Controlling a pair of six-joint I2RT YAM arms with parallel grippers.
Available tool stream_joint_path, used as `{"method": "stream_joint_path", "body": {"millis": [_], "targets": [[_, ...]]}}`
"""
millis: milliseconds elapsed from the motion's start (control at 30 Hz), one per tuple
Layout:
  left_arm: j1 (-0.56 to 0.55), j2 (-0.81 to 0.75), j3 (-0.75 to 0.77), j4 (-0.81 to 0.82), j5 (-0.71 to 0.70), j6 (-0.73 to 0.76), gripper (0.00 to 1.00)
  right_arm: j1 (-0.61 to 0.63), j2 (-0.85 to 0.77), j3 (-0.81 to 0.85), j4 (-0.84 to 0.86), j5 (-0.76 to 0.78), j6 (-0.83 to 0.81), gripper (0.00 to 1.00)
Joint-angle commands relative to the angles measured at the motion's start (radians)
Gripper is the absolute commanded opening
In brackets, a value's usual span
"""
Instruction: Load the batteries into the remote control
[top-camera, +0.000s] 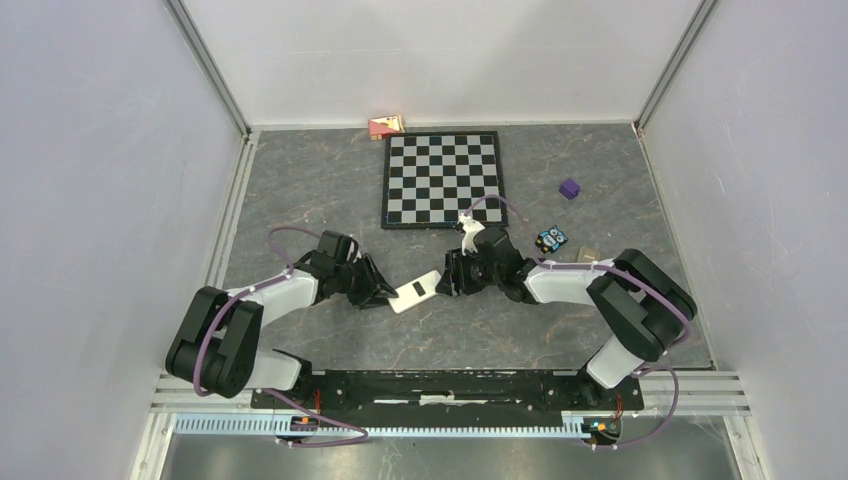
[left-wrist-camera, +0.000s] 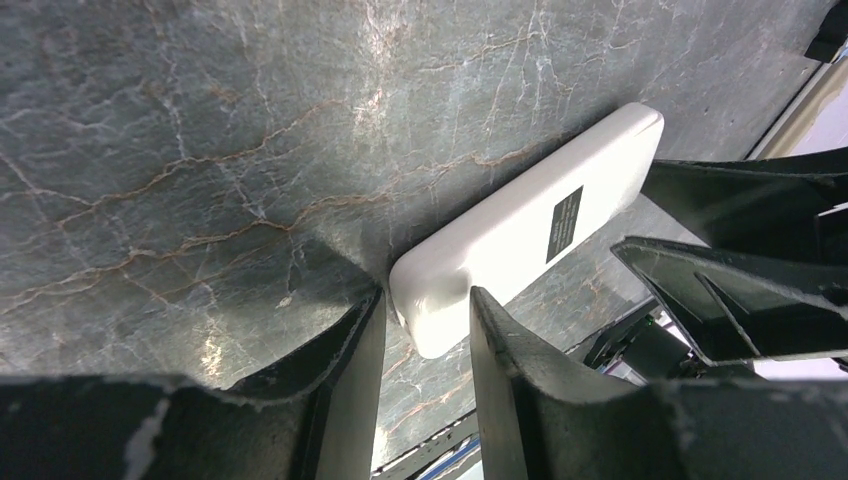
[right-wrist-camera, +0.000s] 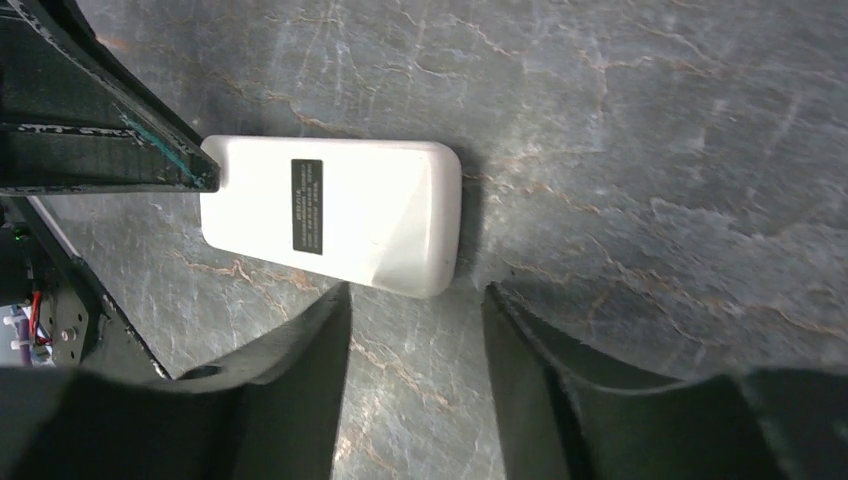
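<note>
The white remote control (top-camera: 415, 290) lies back-up on the marbled table between both arms, a black label on its back. Its near end sits between the fingertips of my left gripper (left-wrist-camera: 425, 305), which is not yet shut on it; the remote control (left-wrist-camera: 520, 230) stretches away from the jaws. My right gripper (right-wrist-camera: 415, 300) stands open and empty just short of the other end of the remote control (right-wrist-camera: 370, 215). A small dark bundle with pale blue marks (top-camera: 551, 239) lies behind the right arm; I cannot tell whether it is the batteries.
A chessboard (top-camera: 443, 180) lies at the back centre, with a small red and yellow box (top-camera: 386, 125) behind it by the wall. A purple cube (top-camera: 569, 188) sits at the back right. A beige object (top-camera: 588, 254) shows beside the right arm.
</note>
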Motion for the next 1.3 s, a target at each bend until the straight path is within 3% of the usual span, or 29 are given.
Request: {"method": "stream_joint_path", "body": {"millis": [0, 100, 233, 467, 700, 1033, 1267], "targets": [[0.005, 0.012, 0.011, -0.039, -0.063, 0.054, 0.44, -0.007, -0.063, 0.009, -0.101, 0.072, -0.042, 0.61], [0.006, 0.009, 0.011, -0.048, -0.071, 0.055, 0.46, -0.012, -0.086, 0.033, -0.118, 0.077, -0.054, 0.69], [0.008, -0.003, 0.009, -0.063, -0.081, 0.054, 0.51, -0.017, -0.053, 0.082, -0.138, 0.078, -0.091, 0.69], [0.008, -0.051, 0.004, -0.120, -0.124, 0.051, 0.56, -0.017, 0.055, 0.174, -0.123, 0.025, -0.151, 0.53], [0.007, -0.040, -0.030, -0.075, -0.057, 0.006, 0.45, -0.015, 0.083, 0.166, -0.108, -0.016, -0.133, 0.35], [0.007, -0.010, -0.053, 0.016, 0.030, -0.051, 0.40, 0.027, 0.087, 0.075, -0.042, -0.067, -0.068, 0.23], [0.007, 0.008, -0.090, 0.132, 0.049, -0.129, 0.27, 0.070, 0.088, 0.027, 0.018, -0.095, 0.006, 0.18]]}}
